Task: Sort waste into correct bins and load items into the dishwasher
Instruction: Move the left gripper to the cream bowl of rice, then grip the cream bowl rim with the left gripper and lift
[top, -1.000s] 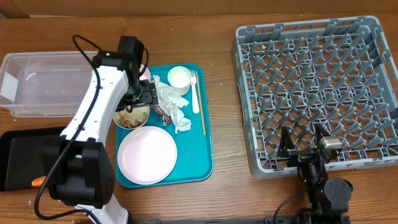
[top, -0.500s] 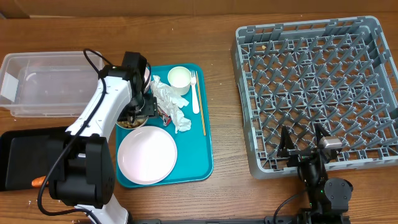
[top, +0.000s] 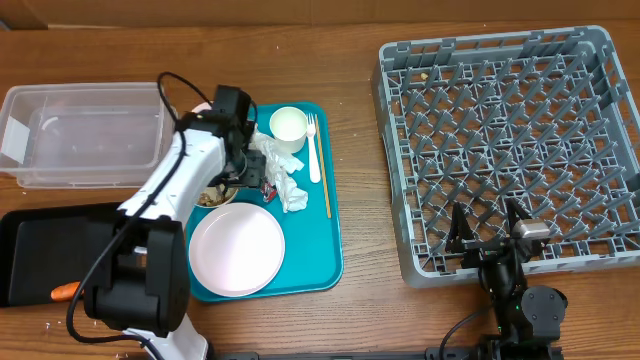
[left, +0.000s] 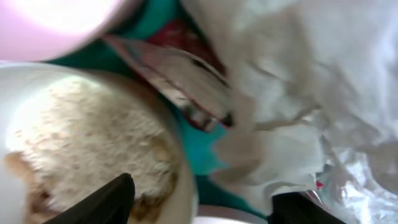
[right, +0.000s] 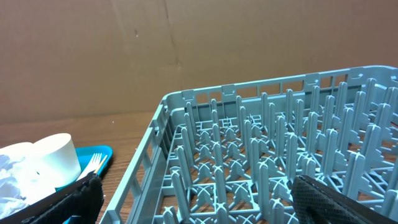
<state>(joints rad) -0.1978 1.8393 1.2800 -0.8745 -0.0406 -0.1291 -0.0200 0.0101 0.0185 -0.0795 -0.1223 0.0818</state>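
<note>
My left gripper (top: 252, 176) is open and low over the teal tray, between the white bowl of beige food scraps (top: 213, 196) and the crumpled white napkins (top: 281, 172). In the left wrist view its jaws (left: 205, 208) straddle the bowl's rim (left: 180, 162), with the scraps (left: 81, 143) on the left. The red wrapper (left: 180, 68) and the napkins (left: 292, 93) lie ahead and to the right. The pale-pink plate (top: 237, 248), the cup (top: 288, 125) and the fork (top: 314, 150) rest on the tray. My right gripper (right: 199, 205) is open and empty at the grey dish rack's (top: 510, 140) front edge.
The clear tub (top: 85, 135) stands at the far left, with the black tray (top: 40, 250) in front of it and an orange carrot stick (top: 63, 292) at its front edge. A thin wooden stick (top: 325, 190) lies on the teal tray (top: 330, 260). Another dish (top: 203, 107) peeks out behind my left arm.
My left gripper has moved right, from over the bowl of scraps to the gap by the napkins and wrapper. The right arm has not moved.
</note>
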